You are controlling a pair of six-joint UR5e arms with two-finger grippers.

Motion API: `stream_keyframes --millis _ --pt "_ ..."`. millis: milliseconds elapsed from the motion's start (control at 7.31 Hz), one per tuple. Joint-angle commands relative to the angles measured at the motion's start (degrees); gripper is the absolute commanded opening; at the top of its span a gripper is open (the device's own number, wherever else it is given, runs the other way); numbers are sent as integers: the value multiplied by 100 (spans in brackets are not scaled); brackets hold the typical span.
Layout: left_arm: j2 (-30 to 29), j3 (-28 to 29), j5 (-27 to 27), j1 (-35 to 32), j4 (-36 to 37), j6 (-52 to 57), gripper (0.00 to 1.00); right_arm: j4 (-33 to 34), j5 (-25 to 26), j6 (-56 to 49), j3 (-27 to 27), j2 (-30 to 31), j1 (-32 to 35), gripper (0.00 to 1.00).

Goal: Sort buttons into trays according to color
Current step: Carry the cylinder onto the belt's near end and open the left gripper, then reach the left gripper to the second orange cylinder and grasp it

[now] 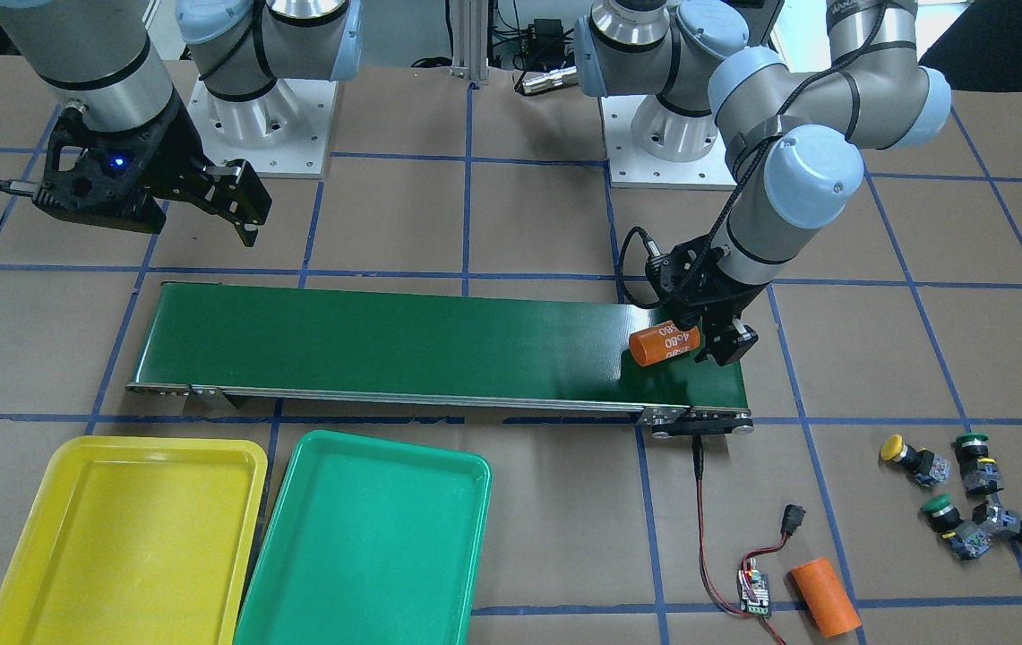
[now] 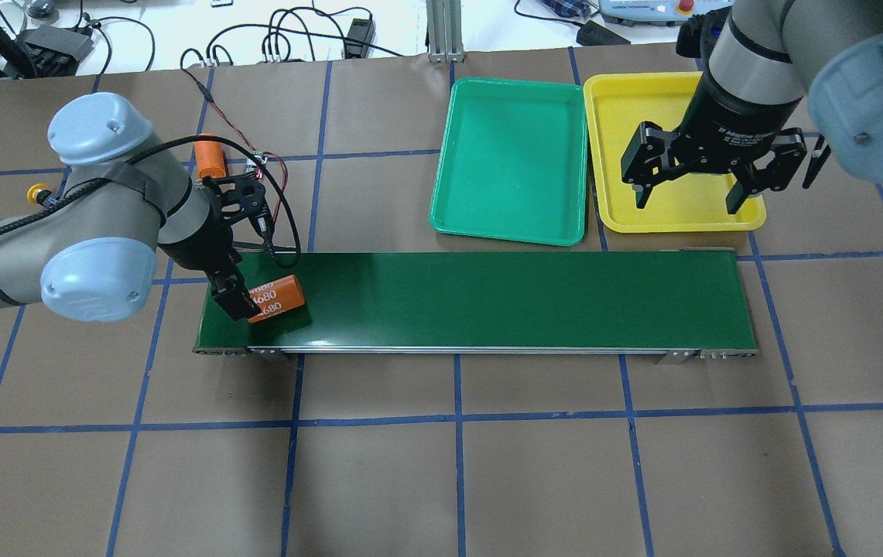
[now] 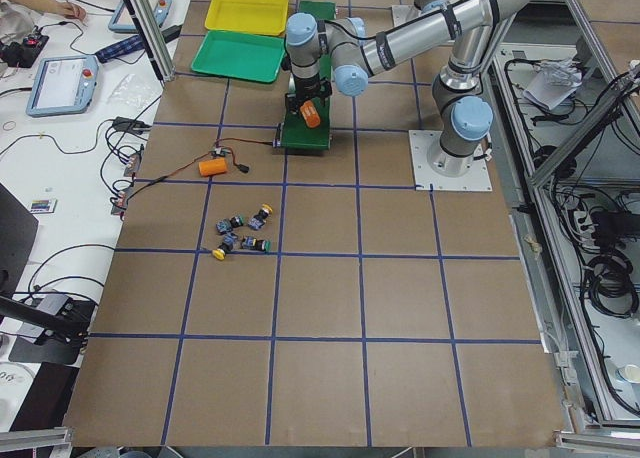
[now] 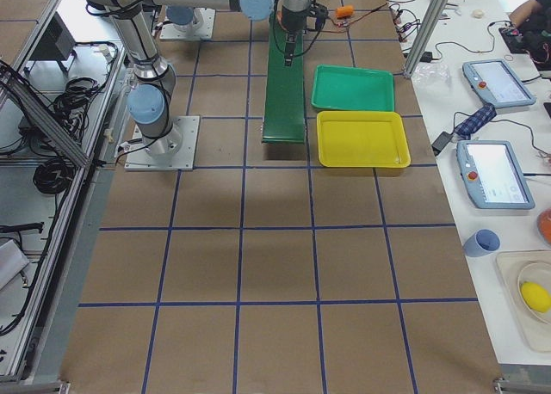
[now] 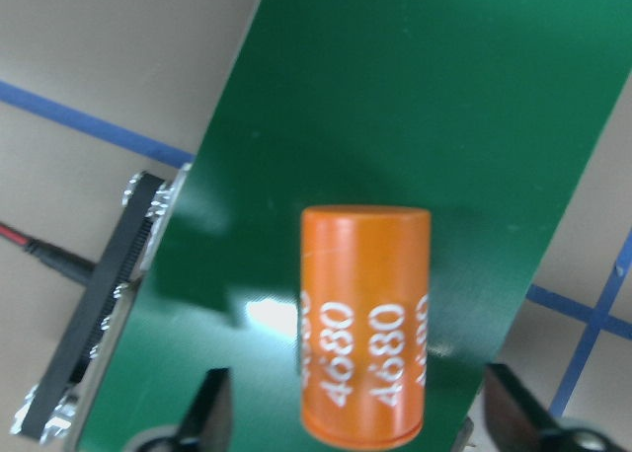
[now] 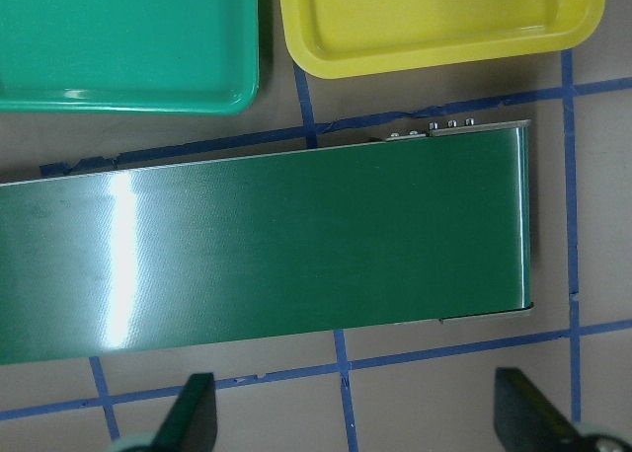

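The left gripper (image 5: 363, 414), fingers (image 5: 211, 414) spread wide and cropped by the wrist view's edge, straddled an orange cylinder (image 5: 365, 324) on the conveyor belt (image 2: 526, 298), while the right gripper (image 2: 689, 198) hung agape over the belt's other end and four buttons (image 1: 976, 518) sat clustered on the table (image 1: 519, 224), well apart from the yellow tray (image 1: 152, 443) and green tray (image 1: 385, 437).

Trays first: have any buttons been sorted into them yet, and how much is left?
Nothing is sorted: the yellow tray and green tray hold nothing. In hand: the left gripper is open around an orange cylinder on the conveyor belt, not a button; the right gripper hangs open above the belt's other end. Left: all four buttons, lying together on the table.
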State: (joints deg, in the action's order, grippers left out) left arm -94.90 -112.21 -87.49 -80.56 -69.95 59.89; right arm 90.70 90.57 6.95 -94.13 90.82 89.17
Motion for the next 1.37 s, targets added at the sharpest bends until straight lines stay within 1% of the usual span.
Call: stream_keyframes --millis 0,137,274,411,547,684,958,1232 --pt "-447 732 457 960 -440 -1819 100 0 -4 8 -9 5 4 100" --pt "-834 1397 609 964 -440 -3268 100 0 13 -1 -9 23 -5 100" --pt "-1351 2213 967 964 -501 -4231 100 0 -13 8 -18 23 -5 100" --pt "-1948 2909 1066 964 -467 -4954 100 0 -4 -1 -18 14 3 100" --pt "-2380 3307 1032 964 -458 -5274 100 0 -4 8 -18 23 4 100" --pt "-2819 3607 1041 920 -388 -5591 100 -9 13 -1 -18 23 -5 100" --pt "-3357 3838 1041 876 478 -5515 100 -9 -4 -1 -18 14 4 100" --pt "-3727 4066 1023 806 736 -5393 100 -9 13 -1 -18 23 4 100"
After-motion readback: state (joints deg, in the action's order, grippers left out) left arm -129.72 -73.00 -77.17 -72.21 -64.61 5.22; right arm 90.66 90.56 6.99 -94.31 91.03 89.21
